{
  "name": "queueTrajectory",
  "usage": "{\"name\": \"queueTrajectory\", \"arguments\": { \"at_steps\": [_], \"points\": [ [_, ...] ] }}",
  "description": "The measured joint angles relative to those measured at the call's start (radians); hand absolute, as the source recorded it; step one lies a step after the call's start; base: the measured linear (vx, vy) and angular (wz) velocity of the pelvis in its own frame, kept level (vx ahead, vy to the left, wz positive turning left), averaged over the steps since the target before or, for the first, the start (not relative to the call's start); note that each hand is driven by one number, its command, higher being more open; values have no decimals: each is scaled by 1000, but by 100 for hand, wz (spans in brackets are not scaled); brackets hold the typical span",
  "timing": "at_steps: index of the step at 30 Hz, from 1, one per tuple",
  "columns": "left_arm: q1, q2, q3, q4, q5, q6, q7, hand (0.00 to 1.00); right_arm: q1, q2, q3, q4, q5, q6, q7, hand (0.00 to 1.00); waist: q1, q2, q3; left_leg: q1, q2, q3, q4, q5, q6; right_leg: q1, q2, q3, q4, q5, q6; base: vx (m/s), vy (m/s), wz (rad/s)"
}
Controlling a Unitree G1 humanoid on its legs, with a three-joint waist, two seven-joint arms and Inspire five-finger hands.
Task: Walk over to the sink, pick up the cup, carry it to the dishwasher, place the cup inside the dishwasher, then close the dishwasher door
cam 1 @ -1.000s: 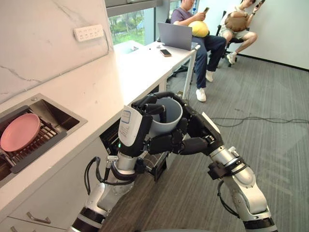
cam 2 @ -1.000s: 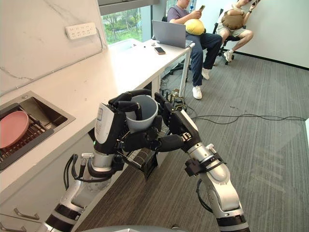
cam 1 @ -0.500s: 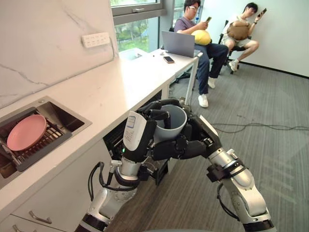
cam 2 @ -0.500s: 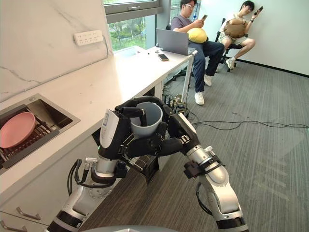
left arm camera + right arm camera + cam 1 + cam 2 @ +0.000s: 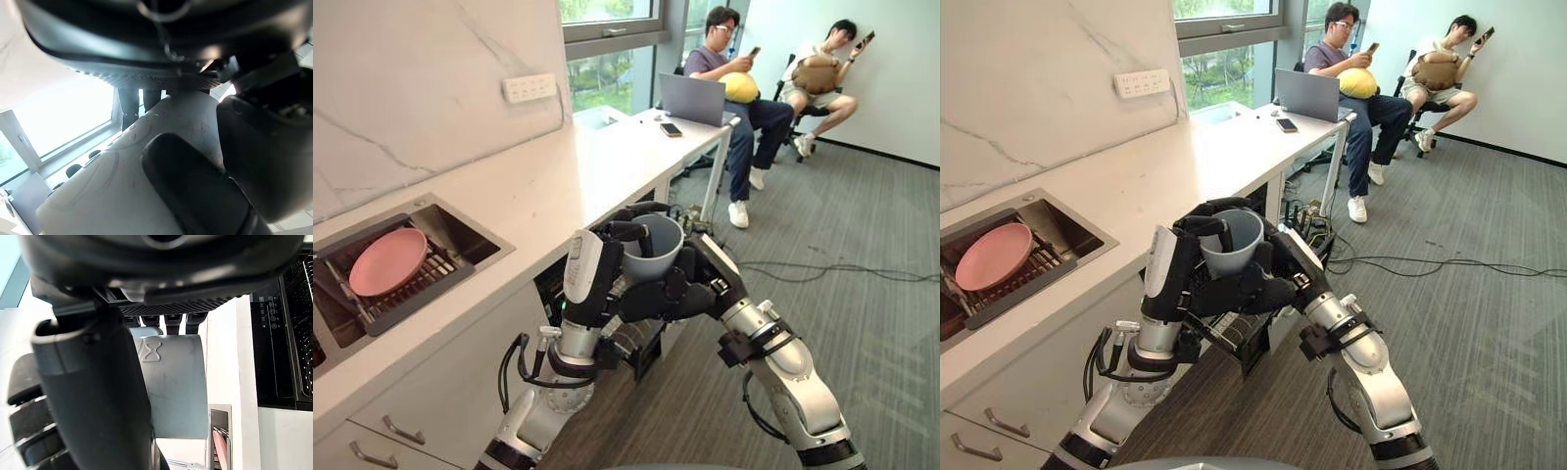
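A pale blue-grey cup (image 5: 653, 251) is held upright in the air in front of the counter, over the open dishwasher (image 5: 638, 339). My left hand (image 5: 597, 269) wraps its fingers round the cup from the left, with fingers over the rim. My right hand (image 5: 697, 284) is starting to close round it from the right and below. The cup (image 5: 171, 382) shows close up past my right hand's fingers, and the cup (image 5: 142, 166) also lies against my left hand's thumb. The sink (image 5: 460, 235) is sunk into the white counter at the left, with a pink plate (image 5: 387, 261) on a rack.
The white counter (image 5: 558, 176) runs back to a desk with a laptop (image 5: 693, 99) and a phone (image 5: 670, 129). Two people sit on chairs at the back right. A black cable (image 5: 842, 269) lies across the grey floor. Drawer handles (image 5: 401, 431) show at the lower left.
The camera has shifted, so the sink, counter and people sit further right and the view is wider. Only my left hand keeps its hold on the cup, held slightly lower in the picture.
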Motion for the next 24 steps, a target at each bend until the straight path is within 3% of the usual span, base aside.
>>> {"name": "queueTrajectory", "arguments": {
  "at_steps": [8,9,16,24],
  "points": [
    [6,-1,-1,0,-90,1,-1,0,-45,-10,24,21,-39,-2,-42,0,10,-1,0,-7,0,-22,0,3,-5,5,-1,-22,0,-6,-4,-8,6,8],
    [6,-4,-2,-1,-108,1,0,100,-51,-10,26,22,-45,-3,-46,0,11,-1,0,-8,0,-24,0,4,-6,5,-1,-24,0,-6,-4,2,5,6],
    [52,-34,-50,-39,-229,-33,-4,100,-54,10,37,32,-46,-34,-80,0,11,-1,0,-12,0,-31,0,5,-7,5,-1,-31,-2,-7,-3,2,2,3],
    [101,-49,-108,-44,-228,-82,-43,100,-54,99,-12,79,39,-62,-161,0,11,-1,0,-14,3,-37,0,5,-7,7,-1,-38,0,-8,-1,1,1,0]
  ]
}}
